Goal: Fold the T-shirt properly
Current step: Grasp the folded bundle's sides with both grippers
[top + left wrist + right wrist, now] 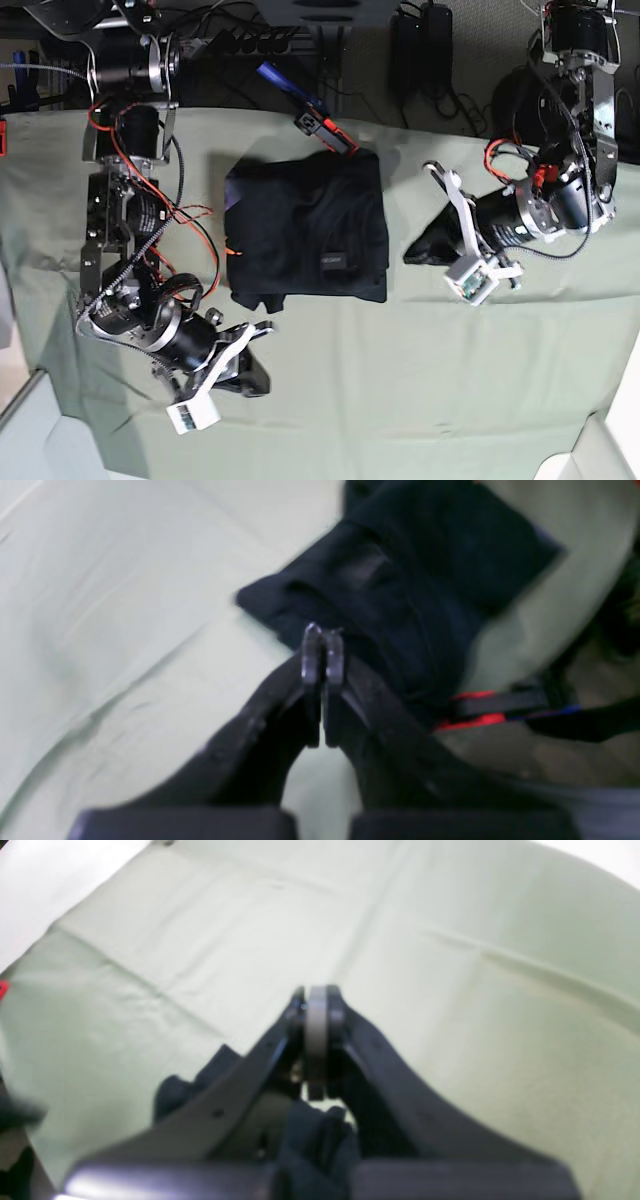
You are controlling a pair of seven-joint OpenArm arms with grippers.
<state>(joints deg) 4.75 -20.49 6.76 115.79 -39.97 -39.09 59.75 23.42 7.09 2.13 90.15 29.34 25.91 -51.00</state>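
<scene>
Folding looks close to finished: the T-shirt (305, 228) lies in the base view as a compact, roughly squared black bundle on the pale green cloth sheet (420, 380) covering the bench, between the two arms and touched by neither. A small dark label shows on its top layer, and an orange bit peeks out at its left edge. What may remain, as a judgement, is tidying, since the lower left corner bulges and the bottom edge is uneven. The left pincer (323, 652) has its tips pressed together with nothing between them; in its wrist view the bundle sits just beyond the tips, apart from them. The right pincer (316, 1010) also has its tips together, on nothing that can be seen, and hovers over bare sheet near the bench's front edge (well apart from the shirt). Dark fabric-like shapes low in the right wrist view, under the pincer's body, are too blurred to identify. Both wrist views are soft, so fold lines and layer count cannot be read, and the sleeves are tucked out of sight. A red-and-black connector (322, 127) lies near the bundle's far edge.
</scene>
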